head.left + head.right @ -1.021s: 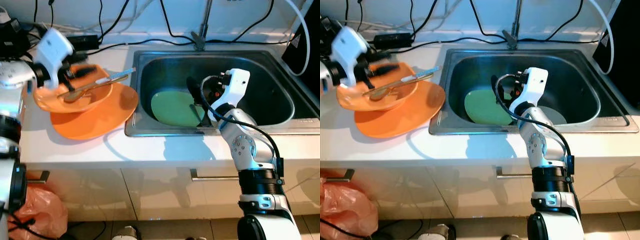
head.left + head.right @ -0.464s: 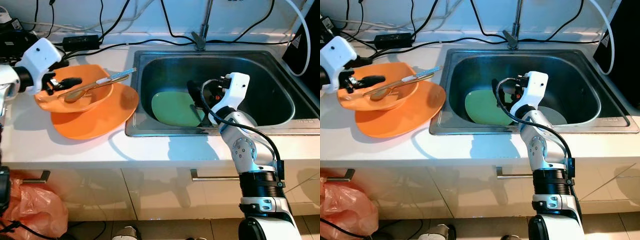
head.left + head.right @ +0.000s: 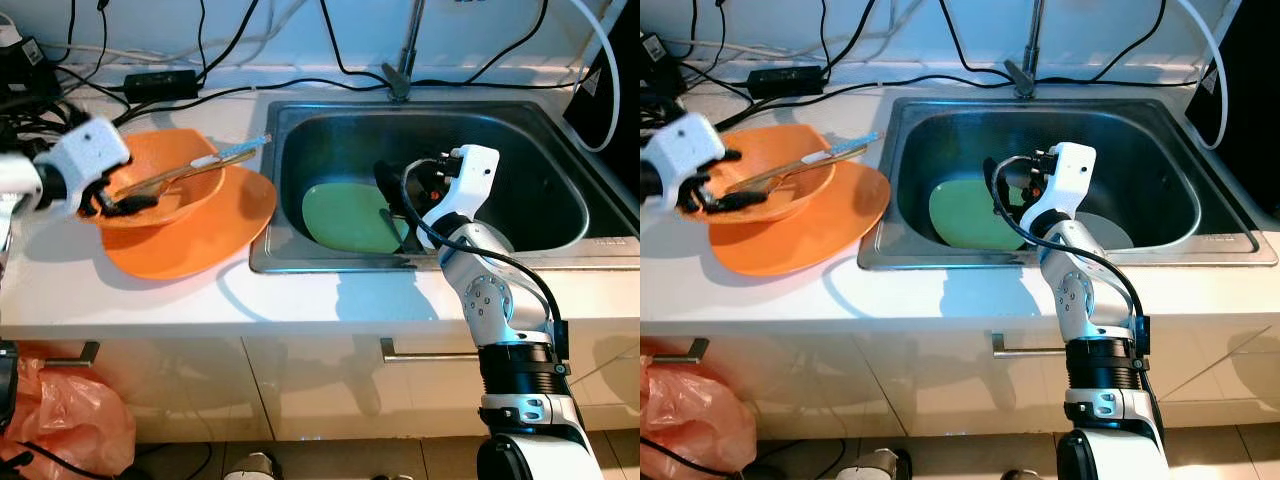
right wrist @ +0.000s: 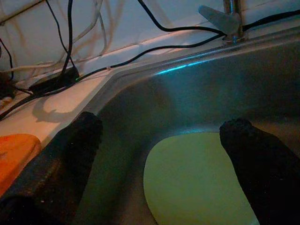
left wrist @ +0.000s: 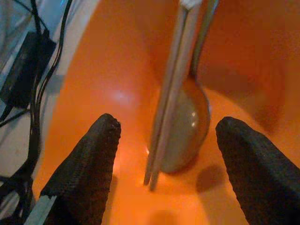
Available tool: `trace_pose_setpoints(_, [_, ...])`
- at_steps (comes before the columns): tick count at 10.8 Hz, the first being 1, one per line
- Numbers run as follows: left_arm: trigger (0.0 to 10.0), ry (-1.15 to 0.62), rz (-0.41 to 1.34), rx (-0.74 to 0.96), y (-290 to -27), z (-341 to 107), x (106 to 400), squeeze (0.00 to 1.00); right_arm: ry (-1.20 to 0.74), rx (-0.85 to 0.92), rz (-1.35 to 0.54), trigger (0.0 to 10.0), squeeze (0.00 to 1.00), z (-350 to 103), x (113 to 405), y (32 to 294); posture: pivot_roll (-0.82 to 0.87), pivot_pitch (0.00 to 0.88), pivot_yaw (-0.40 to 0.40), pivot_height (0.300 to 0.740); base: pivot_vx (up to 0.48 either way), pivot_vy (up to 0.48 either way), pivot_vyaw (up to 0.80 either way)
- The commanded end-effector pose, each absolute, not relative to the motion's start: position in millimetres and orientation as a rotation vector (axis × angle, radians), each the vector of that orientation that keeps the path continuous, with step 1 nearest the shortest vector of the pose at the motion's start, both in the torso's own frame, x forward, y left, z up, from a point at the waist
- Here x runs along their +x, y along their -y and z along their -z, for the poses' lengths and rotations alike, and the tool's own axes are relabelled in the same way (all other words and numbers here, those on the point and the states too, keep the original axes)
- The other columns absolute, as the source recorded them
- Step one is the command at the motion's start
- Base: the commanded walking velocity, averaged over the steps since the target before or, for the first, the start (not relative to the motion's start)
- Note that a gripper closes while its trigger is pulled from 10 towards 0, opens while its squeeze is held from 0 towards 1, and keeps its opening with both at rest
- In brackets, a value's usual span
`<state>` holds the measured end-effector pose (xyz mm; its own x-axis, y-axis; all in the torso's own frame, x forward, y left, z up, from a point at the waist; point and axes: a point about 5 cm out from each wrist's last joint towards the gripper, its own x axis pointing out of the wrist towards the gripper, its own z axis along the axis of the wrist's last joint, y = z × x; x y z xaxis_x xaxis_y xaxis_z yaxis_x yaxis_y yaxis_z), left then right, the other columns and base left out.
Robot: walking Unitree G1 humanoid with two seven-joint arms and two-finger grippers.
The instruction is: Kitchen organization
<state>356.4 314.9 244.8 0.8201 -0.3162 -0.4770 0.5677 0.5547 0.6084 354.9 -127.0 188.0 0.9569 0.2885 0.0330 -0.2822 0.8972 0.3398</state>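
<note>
The left claw [image 3: 118, 203] hangs at the near rim of the orange bowl [image 3: 165, 160], fingers apart with the utensils between them, not yet gripped; the bowl sits on an orange plate [image 3: 215, 230] on the counter [image 3: 300, 295], left of the sink [image 3: 560, 235]; a spoon [image 5: 187, 126] and chopsticks [image 5: 171, 93] lie in the bowl, handles poking out over its far rim toward the sink. The right claw [image 4: 168, 140] hovers inside the sink above a green plate [image 4: 197, 183], fingers also apart and empty. The risk, as I judge it: closing on the bowl's rim could tip it on the plate, so the loose utensils slide out; a grab at the thin chopsticks may catch only one, or knock the spoon aside.
</note>
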Motion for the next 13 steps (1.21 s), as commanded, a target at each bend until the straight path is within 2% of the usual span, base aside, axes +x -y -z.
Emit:
trace_pose_setpoints(1, [10.0, -0.331, 0.506, 0.849, -318, -249, 357, 0.0, -0.02, 0.339, -0.302, 10.0, 0.0, -190, 353, 126, 0.13, 0.082, 0.037, 0.74, 0.0, 0.0, 0.0])
trace_pose_setpoints(5, [10.0, -0.312, 0.433, 0.827, -320, -249, 362, 0.0, -0.021, 0.345, -0.294, 10.0, 0.0, -189, 352, 126, 0.13, 0.089, 0.047, 0.74, 0.0, 0.0, 0.0])
trace_pose_setpoints(9, [10.0, -0.38, 0.543, 0.86, -311, -240, 363, 0.0, -0.016, 0.345, -0.285, 10.0, 0.0, -190, 351, 130, 0.13, 0.093, 0.053, 0.74, 0.0, 0.0, 0.0])
trace_pose_setpoints(10, [8.7, -0.411, 0.605, 0.873, -307, -238, 362, 0.0, -0.015, 0.346, -0.282, 10.0, 0.0, -191, 351, 130, 0.13, 0.095, 0.056, 0.74, 0.0, 0.0, 0.0])
trace_pose_setpoints(11, [9.4, -0.411, 0.606, 0.873, -305, -239, 364, 0.0, -0.015, 0.348, -0.281, 10.0, 0.0, -190, 351, 130, 0.13, 0.098, 0.06, 0.74, 0.0, 0.0, 0.0])
trace_pose_setpoints(12, [8.9, -0.411, 0.6, 0.879, -303, -241, 366, 0.0, -0.016, 0.35, -0.279, 10.0, 0.0, -190, 350, 129, 0.13, 0.099, 0.062, 0.74, 0.0, 0.0, 0.0])
trace_pose_setpoints(13, [6.5, -0.412, 0.595, 0.886, -301, -243, 368, 0.0, -0.016, 0.354, -0.276, 10.0, 0.0, -190, 349, 129, 0.13, 0.101, 0.067, 0.74, 0.0, 0.0, 0.0])
